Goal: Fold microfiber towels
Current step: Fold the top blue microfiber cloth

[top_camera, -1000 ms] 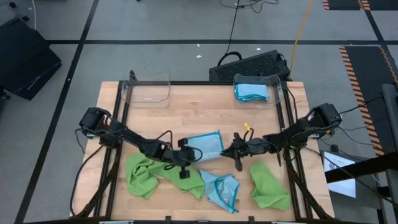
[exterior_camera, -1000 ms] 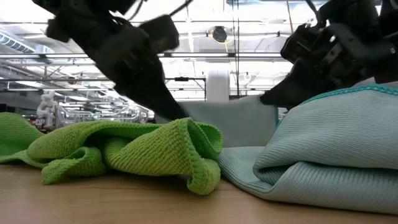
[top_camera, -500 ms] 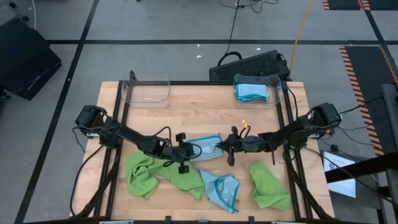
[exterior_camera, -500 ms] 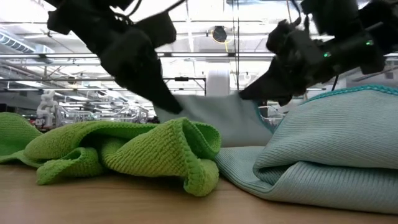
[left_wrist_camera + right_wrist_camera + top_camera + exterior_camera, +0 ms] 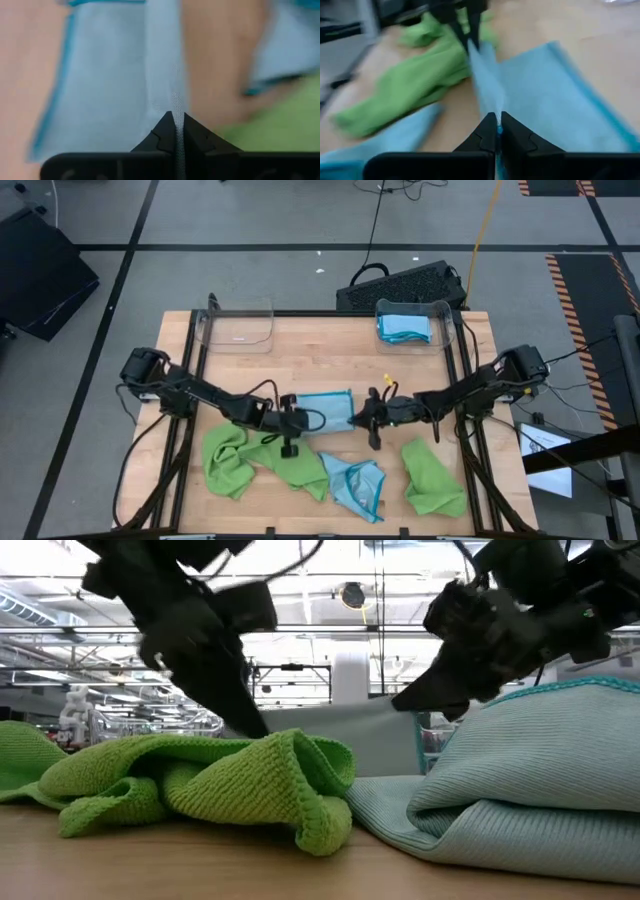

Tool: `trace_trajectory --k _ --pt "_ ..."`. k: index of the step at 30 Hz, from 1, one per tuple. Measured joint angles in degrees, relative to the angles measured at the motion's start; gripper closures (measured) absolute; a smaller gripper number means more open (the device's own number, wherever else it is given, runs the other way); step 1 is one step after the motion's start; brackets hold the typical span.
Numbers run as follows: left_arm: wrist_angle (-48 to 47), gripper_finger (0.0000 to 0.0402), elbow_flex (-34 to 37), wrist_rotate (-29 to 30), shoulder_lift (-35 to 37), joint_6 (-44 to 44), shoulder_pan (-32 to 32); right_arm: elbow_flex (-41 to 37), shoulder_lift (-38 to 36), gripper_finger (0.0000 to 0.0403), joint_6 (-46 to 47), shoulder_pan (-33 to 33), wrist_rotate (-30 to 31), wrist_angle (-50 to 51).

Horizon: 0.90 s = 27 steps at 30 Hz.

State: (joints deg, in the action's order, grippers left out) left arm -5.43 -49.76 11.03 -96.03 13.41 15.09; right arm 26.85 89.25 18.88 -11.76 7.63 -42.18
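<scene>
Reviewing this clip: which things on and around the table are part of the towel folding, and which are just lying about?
Part of the job:
- blue towel, stretched between left gripper and right gripper, both jaws shut on its edges
- crumpled green towel
- crumpled blue towel
- green towel
- folded blue towels

Lying about:
- clear bin
- dark case behind the table

A wooden table (image 5: 330, 365) stands on a grey floor (image 5: 260, 215). Two clear plastic bins sit at its far edge, one (image 5: 237, 326) towards the left, the other (image 5: 440, 320) towards the right. A black case (image 5: 400, 285) lies just beyond the table.
</scene>
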Motion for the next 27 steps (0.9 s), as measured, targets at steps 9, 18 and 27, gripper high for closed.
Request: trace_trajectory --k 9,18,27 --pt "2.5 0.0387 0.0 -5.3 5.5 -4.6 7.8 2.7 0.0 0.0395 0.0 -7.1 -5.9 -5.8" --pt "-2.7 0.0387 0.1 1.2 11.3 -3.0 5.4 6.5 0.0 0.0395 -1.5 -5.7 0.2 6.6" --pt "-0.9 0.0389 0.0 -3.5 6.9 -4.0 0.1 6.4 0.0 0.0395 2.9 -6.8 0.0 11.4"
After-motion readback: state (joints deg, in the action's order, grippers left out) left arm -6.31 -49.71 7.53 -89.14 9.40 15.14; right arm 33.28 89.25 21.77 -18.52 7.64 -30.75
